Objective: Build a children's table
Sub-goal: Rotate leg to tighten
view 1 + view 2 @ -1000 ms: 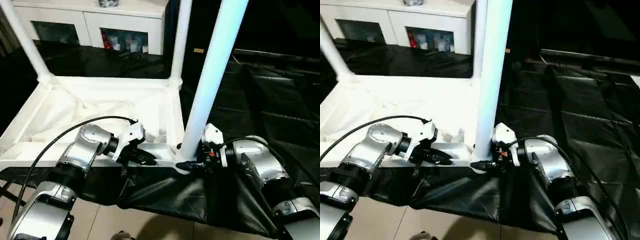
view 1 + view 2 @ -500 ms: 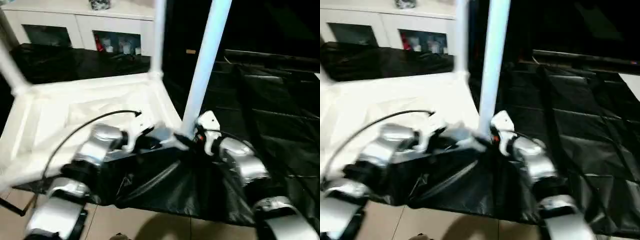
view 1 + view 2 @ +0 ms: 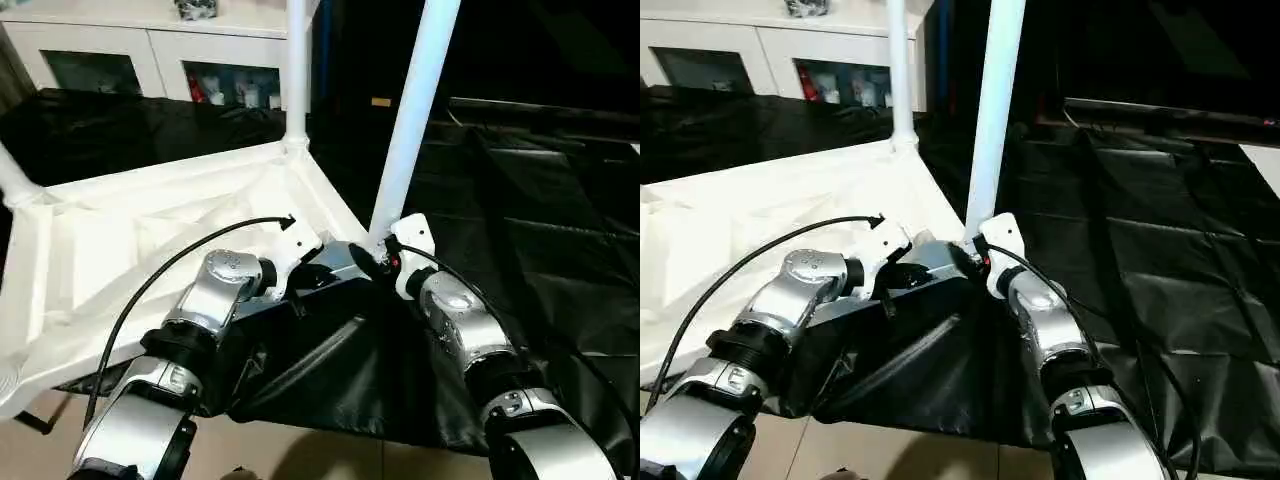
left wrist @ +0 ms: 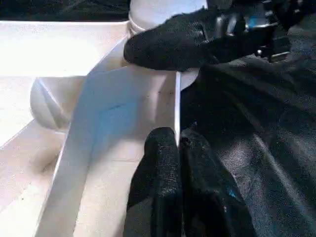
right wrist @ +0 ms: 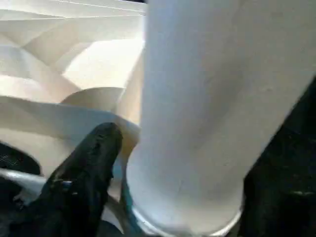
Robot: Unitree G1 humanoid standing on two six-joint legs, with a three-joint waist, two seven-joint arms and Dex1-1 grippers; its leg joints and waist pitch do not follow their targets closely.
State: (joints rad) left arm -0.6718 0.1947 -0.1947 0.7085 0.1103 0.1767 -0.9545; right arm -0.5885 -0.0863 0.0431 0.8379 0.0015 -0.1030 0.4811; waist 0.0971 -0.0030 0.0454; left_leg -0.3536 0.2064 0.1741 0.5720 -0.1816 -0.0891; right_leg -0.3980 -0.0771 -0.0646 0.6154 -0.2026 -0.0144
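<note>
Left hand (image 4: 177, 148) clamps the tabletop (image 3: 150, 240) rim; right hand (image 3: 385, 262) (fingers apart) flanks the corner leg (image 3: 410, 120); seating it comes next.

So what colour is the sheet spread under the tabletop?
Black sheet, clearest in the left eye view.

Upturned tabletop (image 3: 150, 230), upright legs (image 3: 412, 110), two tools at near corner

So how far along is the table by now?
Three legs stand in the upside-down tabletop: one far, one near, one at the left edge. The left claw pinches the rim; the right claw is at the near leg's foot. The front-left corner has no leg.
</note>
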